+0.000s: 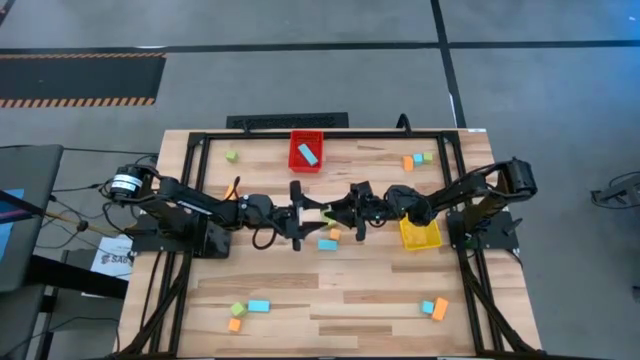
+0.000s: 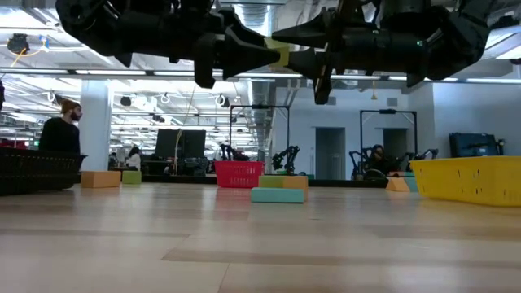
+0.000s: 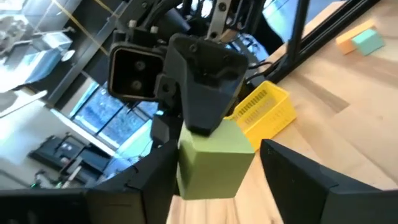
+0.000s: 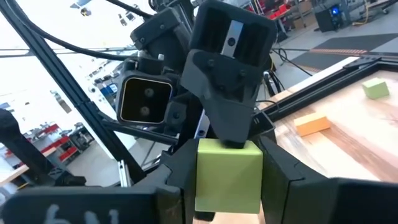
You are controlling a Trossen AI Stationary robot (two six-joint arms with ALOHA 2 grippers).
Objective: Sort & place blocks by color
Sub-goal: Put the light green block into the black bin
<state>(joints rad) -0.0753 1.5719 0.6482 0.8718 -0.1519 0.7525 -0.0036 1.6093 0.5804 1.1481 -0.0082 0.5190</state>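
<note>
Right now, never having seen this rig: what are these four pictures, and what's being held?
Two dark robot arms work over a wooden table. The high view looks straight down, the low view sits at tabletop level, and each wrist view rides on one arm. Mid-table, above the surface, the right tool clamps a yellow-green cube; the left tool meets it at the same cube. Around them are a red plastic bin holding a light-blue block, a yellow plastic bin and scattered small blocks in light blue, orange and green.
</note>
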